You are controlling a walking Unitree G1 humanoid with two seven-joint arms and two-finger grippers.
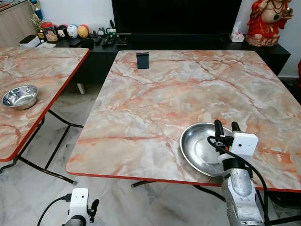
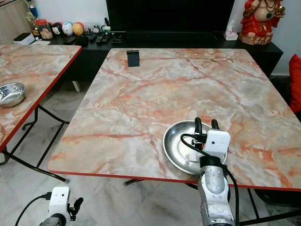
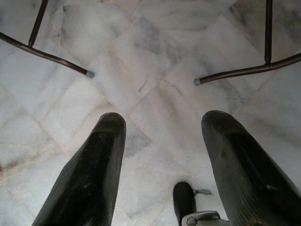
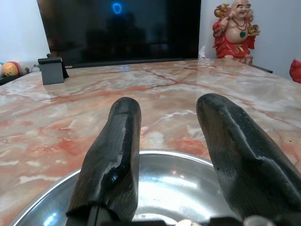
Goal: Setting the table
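Observation:
A shallow steel dish point(image 1: 200, 148) sits on the marble-patterned table point(image 1: 155, 94), close to the red front edge at the right. My right gripper point(image 1: 226, 125) hovers over the dish's near side, open, its two black fingers point(image 4: 117, 141) pointing across the table with nothing between them. The dish's shiny inside point(image 4: 178, 188) lies just beneath those fingers. My left gripper point(image 3: 162, 122) hangs low below the table edge, open, over the pale tiled floor. A second steel bowl point(image 1: 19, 96) rests on the neighbouring table at the left.
A small black stand point(image 1: 142, 60) is at the table's far edge. Behind it are a dark TV cabinet with remotes and trinkets point(image 1: 75, 31) and a red statue point(image 1: 268, 21). Folding table legs point(image 3: 56, 59) cross the floor near my left gripper.

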